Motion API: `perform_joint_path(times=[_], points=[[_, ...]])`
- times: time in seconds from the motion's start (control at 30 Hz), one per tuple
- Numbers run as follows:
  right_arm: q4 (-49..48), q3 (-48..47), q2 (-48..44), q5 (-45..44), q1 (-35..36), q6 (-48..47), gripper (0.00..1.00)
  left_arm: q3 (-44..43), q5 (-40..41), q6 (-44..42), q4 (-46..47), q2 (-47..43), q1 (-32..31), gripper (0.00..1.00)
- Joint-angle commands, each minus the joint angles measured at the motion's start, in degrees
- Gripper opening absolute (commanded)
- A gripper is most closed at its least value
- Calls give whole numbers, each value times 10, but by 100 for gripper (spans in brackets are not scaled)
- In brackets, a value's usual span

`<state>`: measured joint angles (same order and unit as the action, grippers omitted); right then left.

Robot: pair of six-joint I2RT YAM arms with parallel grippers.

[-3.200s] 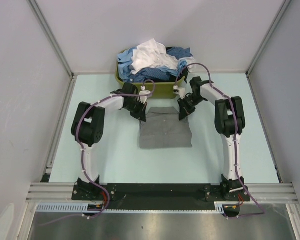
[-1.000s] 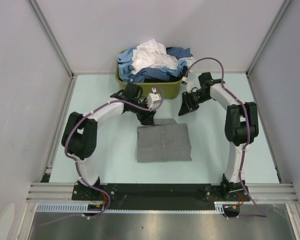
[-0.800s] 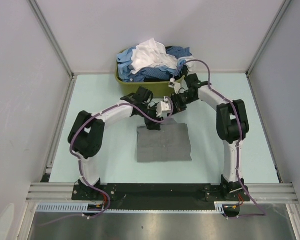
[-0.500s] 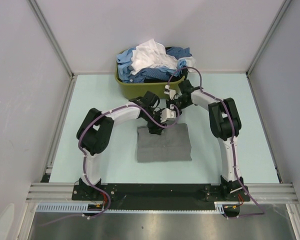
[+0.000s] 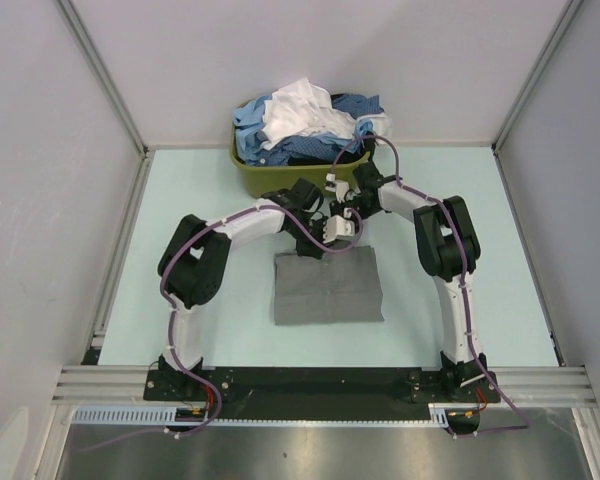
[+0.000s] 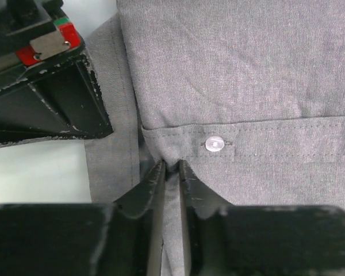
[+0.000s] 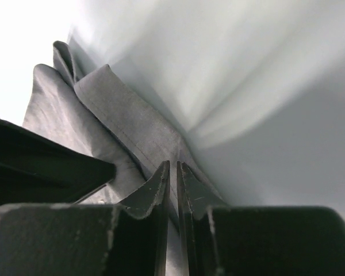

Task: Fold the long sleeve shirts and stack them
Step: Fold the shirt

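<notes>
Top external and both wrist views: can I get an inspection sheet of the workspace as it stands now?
Surface: pale green table surface, flat and matte.
Job's things: grey shirt folded into a rectangle mid-table; blue and white shirts heaped in the basket.
Clutter: olive basket at the far edge; nothing else seen.
Grippers: left claw shut on a fold of the grey shirt beside a button; right claw shut on the shirt's edge. Both work at its far edge.
Cables: purple cables run along both arms; the right one arches near the basket.
Surroundings: white walls; metal rail at the near edge.
</notes>
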<state>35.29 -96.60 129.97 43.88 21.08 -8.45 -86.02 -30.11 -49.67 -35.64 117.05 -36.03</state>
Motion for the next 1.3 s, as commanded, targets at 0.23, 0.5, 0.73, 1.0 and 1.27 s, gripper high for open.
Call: perform_joint_path(times=[0.23, 0.5, 0.73, 1.0, 1.27], points=[[17, 2, 14, -19, 2, -31, 13, -40, 23, 5, -2, -14, -3, 0], [27, -3, 19, -20, 4, -42, 13, -42, 73, 16, 48, -23, 3, 0], [33, -10, 27, -23, 5, -47, 13, -32, 80, 23, 88, -40, 5, 0], [41, -24, 37, -27, 5, -53, 13, -7, 122, 12, 144, -51, 5, 0], [91, -75, 13, -55, -7, -64, 19, -13, 154, -7, 137, -3, 6, 0]])
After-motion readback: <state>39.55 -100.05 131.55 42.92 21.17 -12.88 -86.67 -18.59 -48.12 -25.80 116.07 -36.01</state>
